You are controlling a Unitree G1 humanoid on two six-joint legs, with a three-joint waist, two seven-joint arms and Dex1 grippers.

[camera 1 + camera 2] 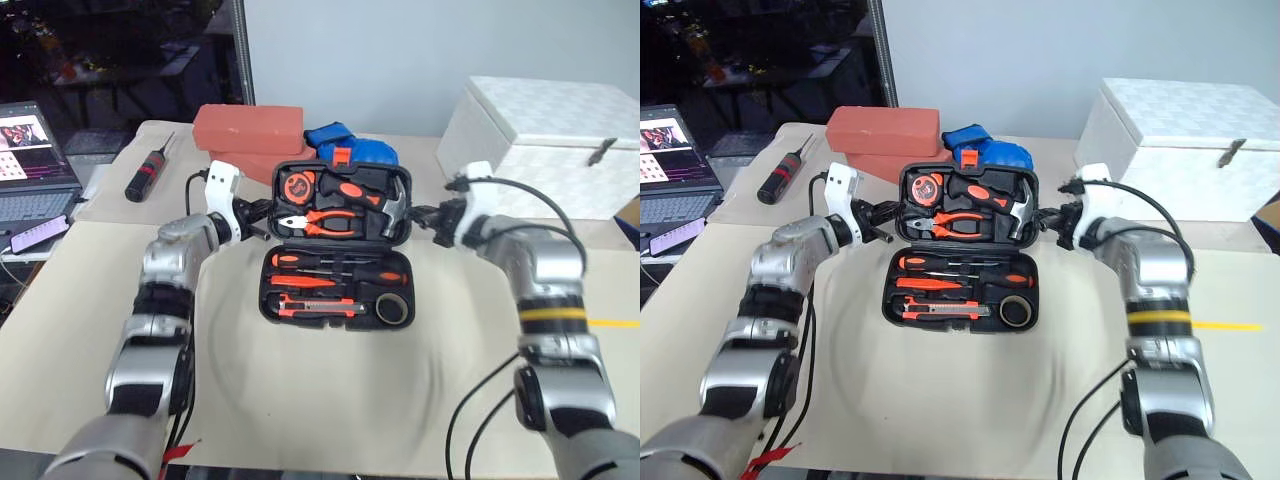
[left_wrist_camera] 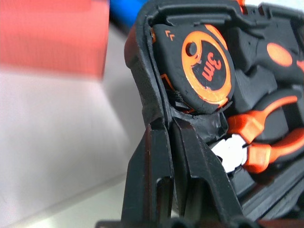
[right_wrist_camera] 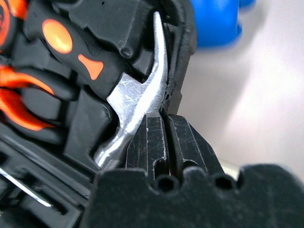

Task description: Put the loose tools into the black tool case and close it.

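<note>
Gripping the raised lid of the black tool case [image 1: 335, 240] from both sides, the two arms meet over the beige table [image 1: 330, 400]; the left gripper [image 1: 262, 214] has its fingers [image 2: 161, 175] pressed together on the lid's left rim, beside the orange-faced tape measure [image 2: 206, 71] and the orange-handled pliers [image 2: 259, 142] seated in the lid; the right gripper [image 1: 420, 214] is pinched shut on the lid's right rim, its fingers [image 3: 152, 142] just beside the shiny hammer head [image 3: 137, 95]; the case stands open in the middle of the table, lid tilted up from the far hinge, base lying flat; in the base lie two slim screwdrivers [image 1: 335, 268] with orange-and-black handles, the utility knife [image 1: 320, 307] along the near edge, and the grey tape ring [image 1: 393, 309] in the near right corner; the small orange latch [image 1: 342, 156] shows on the lid's upper edge; behind the case sit two red bricks [image 1: 248, 128] and a blue object [image 1: 350, 145]; a white box [image 1: 545, 145] stands at far right; a thick black screwdriver [image 1: 147, 175] with a red band lies at far left, well apart from the case, near a laptop [image 1: 35, 160].
</note>
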